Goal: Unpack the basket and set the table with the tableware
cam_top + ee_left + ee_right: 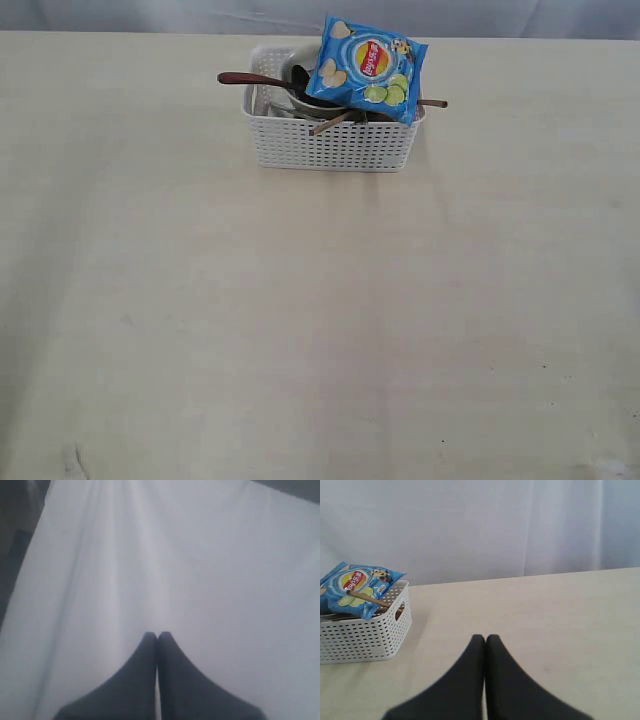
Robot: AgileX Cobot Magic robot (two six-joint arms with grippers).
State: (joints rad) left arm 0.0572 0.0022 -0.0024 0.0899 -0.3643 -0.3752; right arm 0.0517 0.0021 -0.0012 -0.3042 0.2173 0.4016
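A white perforated basket [330, 145] stands on the cream table [300, 340], not yet unpacked, a blue chips bag [368, 68] lying over its bowl [297, 68], wooden spoon [250, 79] and chopsticks [330, 123], likely to be lifted first; the left claw [158, 636] and right claw [485, 639] are pressed together, empty, away from the basket.

- Cream-beige worktop [300, 340], flat and wide, with faint marks and smudges
- White perforated basket [330, 145] stands upright directly on it, near the far edge, roughly mid-width
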